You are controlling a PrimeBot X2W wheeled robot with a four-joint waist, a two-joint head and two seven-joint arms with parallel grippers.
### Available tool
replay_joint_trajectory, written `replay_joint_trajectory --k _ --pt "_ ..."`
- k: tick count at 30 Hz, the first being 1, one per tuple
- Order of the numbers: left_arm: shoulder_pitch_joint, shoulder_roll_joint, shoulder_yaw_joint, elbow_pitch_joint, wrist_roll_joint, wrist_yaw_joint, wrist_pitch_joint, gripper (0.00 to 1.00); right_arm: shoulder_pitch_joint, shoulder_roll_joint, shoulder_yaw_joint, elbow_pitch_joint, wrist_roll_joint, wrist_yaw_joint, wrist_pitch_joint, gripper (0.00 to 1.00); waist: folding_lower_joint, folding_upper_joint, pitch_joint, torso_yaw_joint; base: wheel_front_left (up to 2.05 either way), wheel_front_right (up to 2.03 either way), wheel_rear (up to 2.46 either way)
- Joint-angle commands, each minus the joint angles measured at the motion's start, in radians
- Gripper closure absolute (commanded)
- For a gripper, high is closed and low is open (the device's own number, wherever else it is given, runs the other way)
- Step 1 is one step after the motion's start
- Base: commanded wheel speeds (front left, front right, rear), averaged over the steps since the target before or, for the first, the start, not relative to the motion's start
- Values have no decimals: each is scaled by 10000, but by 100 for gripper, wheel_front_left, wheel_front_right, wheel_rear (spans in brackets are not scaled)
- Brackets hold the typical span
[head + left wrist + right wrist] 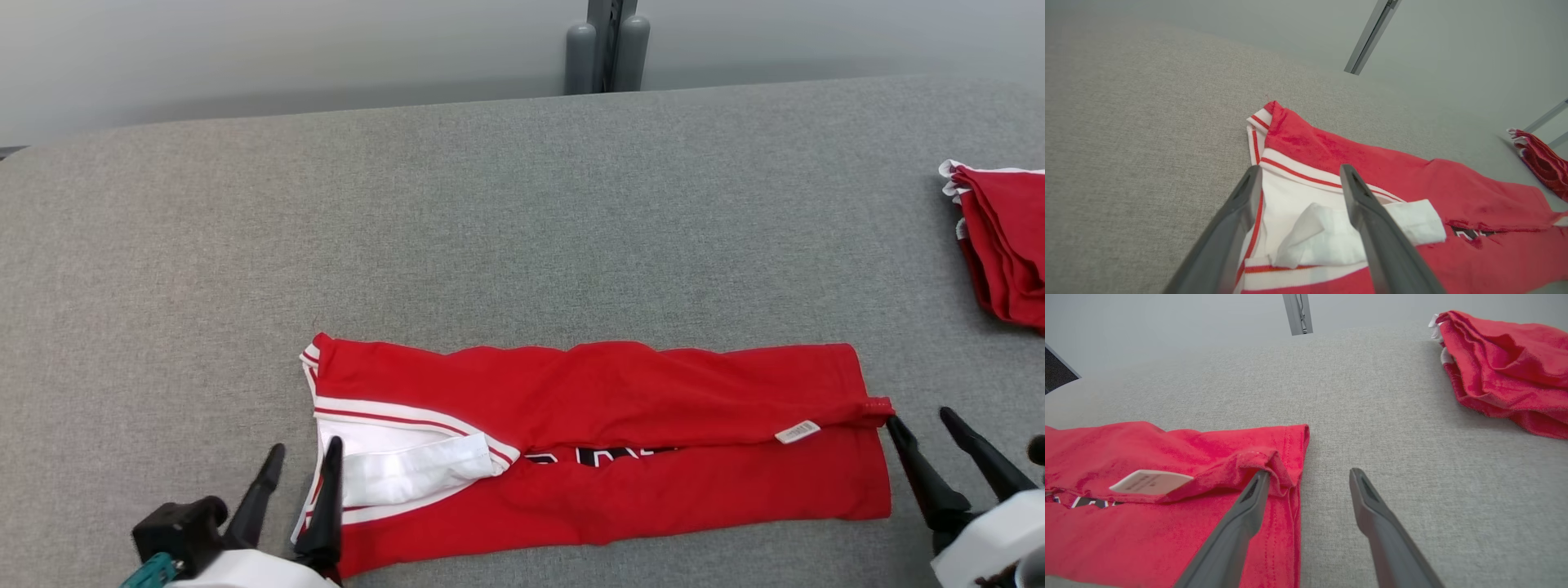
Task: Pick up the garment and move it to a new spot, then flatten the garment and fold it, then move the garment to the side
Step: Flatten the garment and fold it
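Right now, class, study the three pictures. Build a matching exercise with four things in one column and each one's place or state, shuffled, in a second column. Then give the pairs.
Column one:
1. left claw
2. right claw
3. white label
4. red pile

Column two:
A. lies at the grey surface's right edge
B. open, at the folded garment's hem end
C. open, at the white collar
D. on the folded garment, near its right end

Pairs: 1-C; 2-B; 3-D; 4-A.

Left claw [305, 445], right claw [919, 416]: long tapered black fingers [328, 498] on white housings (teal fitting at left)
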Motion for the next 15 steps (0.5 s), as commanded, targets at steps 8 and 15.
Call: replay_joint_trajectory --k 8,15 --pt "98 195 436 -432 261 323 -608 0 1038 248 -1739 -490 -492 4 16 0 1 -1 -172 -29 0 0 0" --pt "-327 13 92 -419 704 366 -734 0 1215 730 -2546 -953 -1051 4 711 0 1 -1 -384 33 0 0 0"
